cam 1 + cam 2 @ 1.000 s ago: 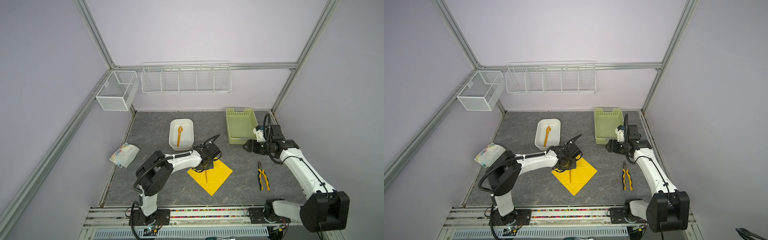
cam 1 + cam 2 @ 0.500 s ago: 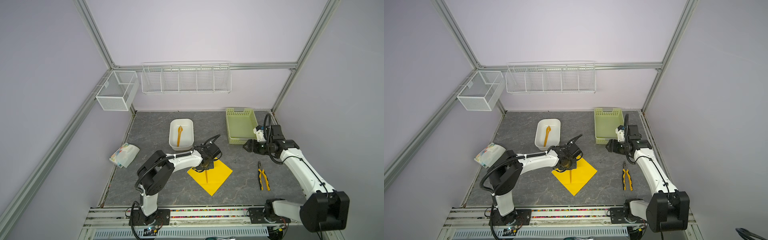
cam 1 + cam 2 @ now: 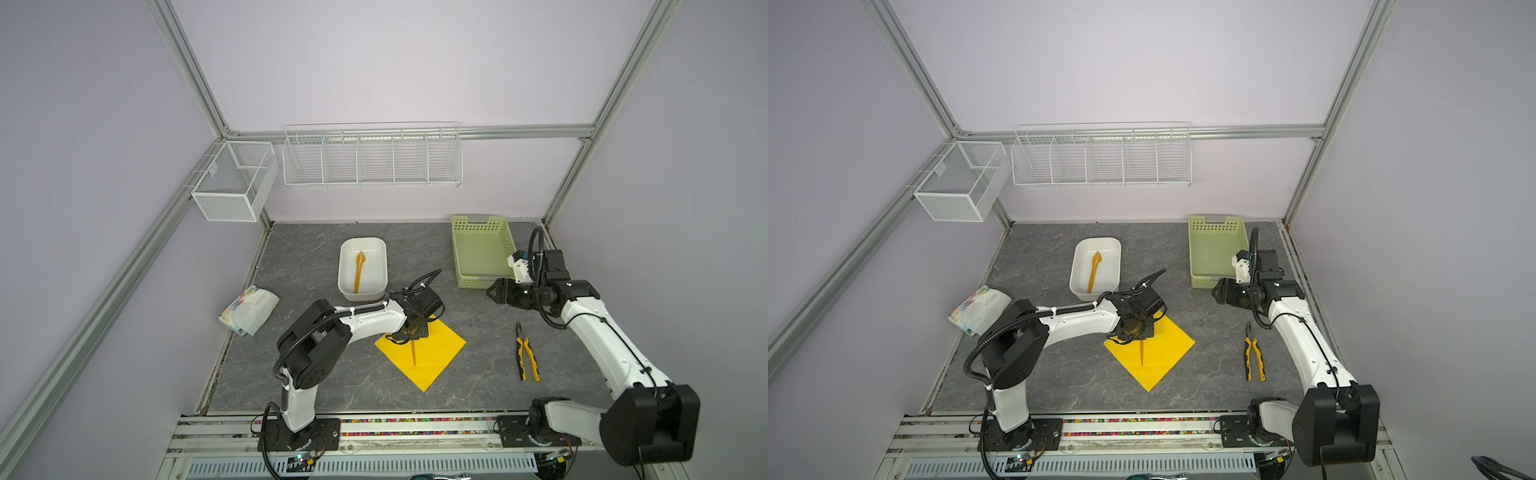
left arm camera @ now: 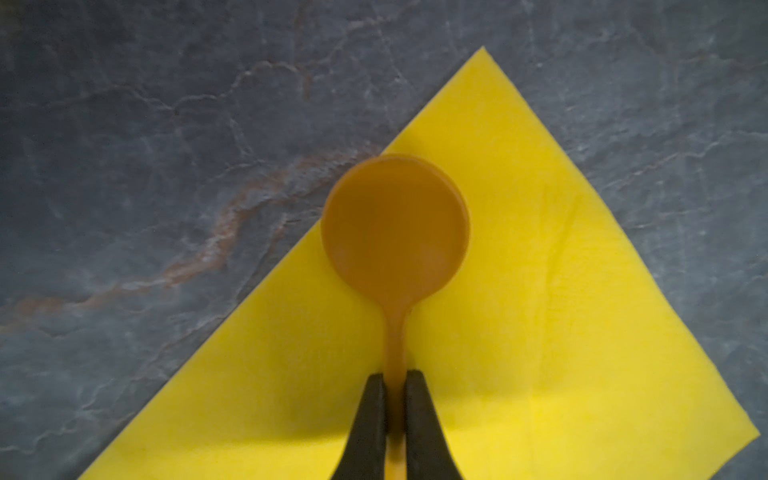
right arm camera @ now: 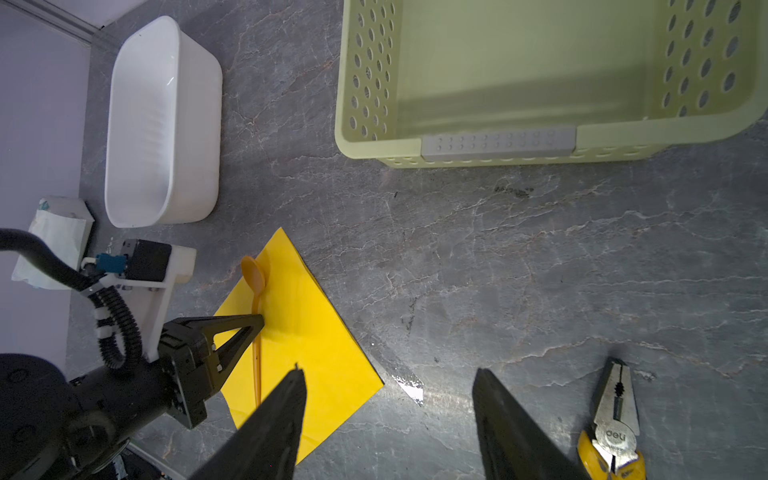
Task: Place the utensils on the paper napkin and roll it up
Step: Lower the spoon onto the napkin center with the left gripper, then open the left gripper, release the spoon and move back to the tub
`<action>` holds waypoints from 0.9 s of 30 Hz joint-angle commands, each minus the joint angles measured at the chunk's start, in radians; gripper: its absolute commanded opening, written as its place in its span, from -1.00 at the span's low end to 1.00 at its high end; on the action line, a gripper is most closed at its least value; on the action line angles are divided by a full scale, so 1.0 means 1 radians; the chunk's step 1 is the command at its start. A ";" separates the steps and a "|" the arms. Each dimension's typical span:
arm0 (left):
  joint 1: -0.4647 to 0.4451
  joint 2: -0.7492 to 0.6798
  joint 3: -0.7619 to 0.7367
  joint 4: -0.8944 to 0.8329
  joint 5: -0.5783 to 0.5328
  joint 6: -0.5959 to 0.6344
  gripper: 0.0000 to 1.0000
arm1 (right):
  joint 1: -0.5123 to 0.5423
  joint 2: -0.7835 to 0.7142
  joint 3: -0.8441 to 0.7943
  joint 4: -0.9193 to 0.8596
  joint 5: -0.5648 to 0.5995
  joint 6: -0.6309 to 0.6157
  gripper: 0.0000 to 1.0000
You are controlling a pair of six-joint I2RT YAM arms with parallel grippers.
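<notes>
Slate tabletop (image 3: pixel 478 365): my left gripper (image 4: pixel 395 374), pitched down, pinches spoon (image 4: pixel 395 224) on napkin (image 4: pixel 540 332); right gripper (image 5: pixel 387 372) spread. Only top views show utensil (image 3: pixel 358 272) in tub (image 3: pixel 344 270).

Clearance check, both end effectors

Left end effector (image 4: pixel 395 376) sits low on the napkin (image 4: pixel 540 332), jaws pinching the spoon (image 4: pixel 395 224) handle. White tub (image 3: pixel 361 294) stands just beyond it toward the back, with bare bench (image 3: pixel 482 374) in front and to its right. Right end effector (image 5: pixel 386 374), jaws wide and empty, hangs over bare bench, with an open strip between it and the left one. Green basket (image 5: pixel 361 143) is close beside it at the back, pliers (image 5: pixel 615 415) near on the front side.
</notes>
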State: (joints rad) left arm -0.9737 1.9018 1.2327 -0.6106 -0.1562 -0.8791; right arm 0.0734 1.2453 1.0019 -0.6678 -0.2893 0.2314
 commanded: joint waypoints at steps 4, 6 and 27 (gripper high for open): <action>-0.005 0.014 0.023 -0.005 -0.006 -0.014 -0.76 | -0.005 -0.023 -0.017 0.004 -0.019 -0.002 0.35; -0.005 0.014 0.023 -0.003 -0.003 -0.014 -0.74 | -0.006 -0.023 -0.017 0.004 -0.019 -0.002 0.35; -0.005 -0.087 0.070 -0.066 -0.033 -0.005 -0.44 | -0.006 -0.024 -0.015 -0.004 -0.016 -0.004 0.35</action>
State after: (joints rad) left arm -0.9737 1.8641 1.2613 -0.6388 -0.1604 -0.8791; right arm 0.0734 1.2407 1.0019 -0.6678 -0.2901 0.2314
